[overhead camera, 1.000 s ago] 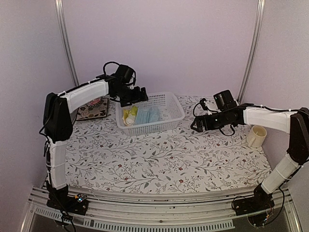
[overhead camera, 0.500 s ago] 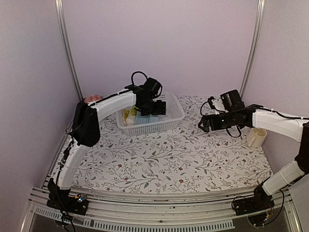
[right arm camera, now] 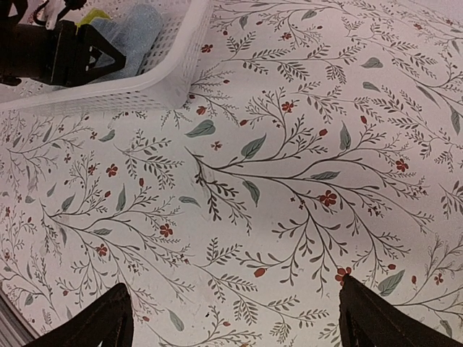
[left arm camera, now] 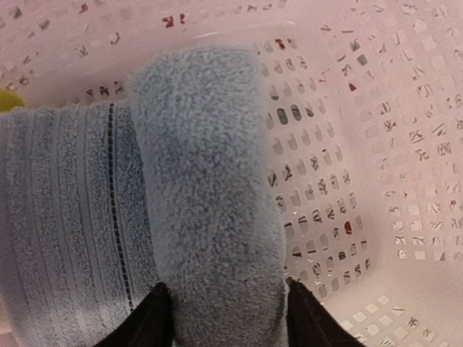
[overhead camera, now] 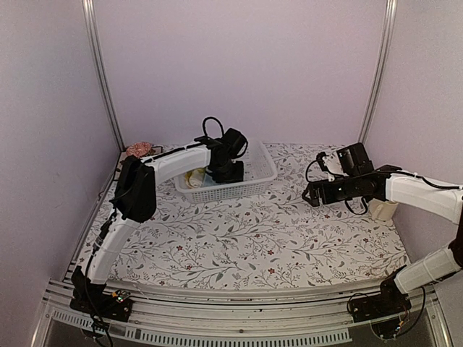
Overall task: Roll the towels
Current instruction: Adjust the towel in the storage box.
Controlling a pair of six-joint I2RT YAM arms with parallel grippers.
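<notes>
The left gripper (left arm camera: pixel 230 318) is down inside the white perforated plastic basket (left arm camera: pixel 347 144), its jaws about half-way in and pressing on both sides of a raised fold of the pale blue terry towel (left arm camera: pixel 210 181). It appears to have that fold pinched, though how firm the hold is I cannot tell. The right gripper (right arm camera: pixel 239 325) hangs with its jaws wide apart and nothing between them, above the flower-printed tablecloth (right arm camera: pixel 289 181), well apart from the basket. I judge the step in hand to be fetching the first cloth: no rolling has begun, since both cloths lie in the basket. The next move probably calls for lifting the blue towel clear of the basket wall without dragging its neighbour along, then spreading it flat on the cloth-covered table. By count there are two towels, the blue one and a bright yellow-green towel (overhead camera: pixel 189 178) beside it, one basket, one cream mug (overhead camera: pixel 383 210) at the right edge, and one dark floral mat (overhead camera: pixel 137 150) at the far left.
</notes>
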